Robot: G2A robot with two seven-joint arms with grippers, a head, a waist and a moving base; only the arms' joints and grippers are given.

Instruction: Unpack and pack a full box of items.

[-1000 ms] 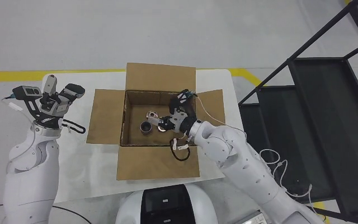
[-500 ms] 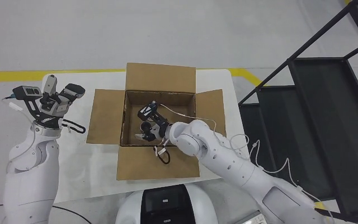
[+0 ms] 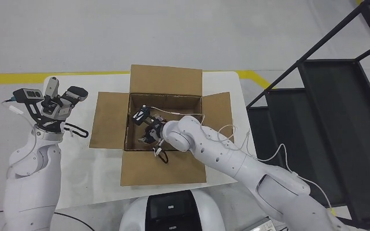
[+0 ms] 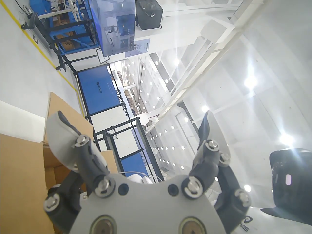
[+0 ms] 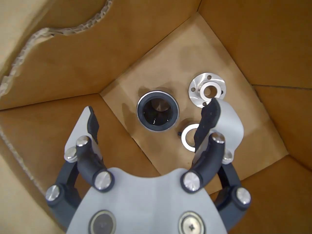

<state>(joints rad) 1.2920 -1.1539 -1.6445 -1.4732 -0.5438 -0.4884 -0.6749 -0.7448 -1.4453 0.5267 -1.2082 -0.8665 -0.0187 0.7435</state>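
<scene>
Top view: the box [image 3: 110, 128] sits open mid-table [image 3: 87, 173], flaps spread. The right gripper [image 3: 144, 117] is down inside its left half. The left gripper [image 3: 58, 97] is held up over the table's left edge.

Left wrist view: the left gripper [image 4: 131, 118] is spread wide, empty, pointing up.

Right wrist view: the right gripper [image 5: 151, 109] is wide and empty above the box floor, where a bearing [image 5: 157, 109], flange [image 5: 198, 83] and ring [image 5: 184, 138] lie close together. In closing on the bearing, one finger could catch the ring or flange and shove them. The round rim might also slip free.
</scene>
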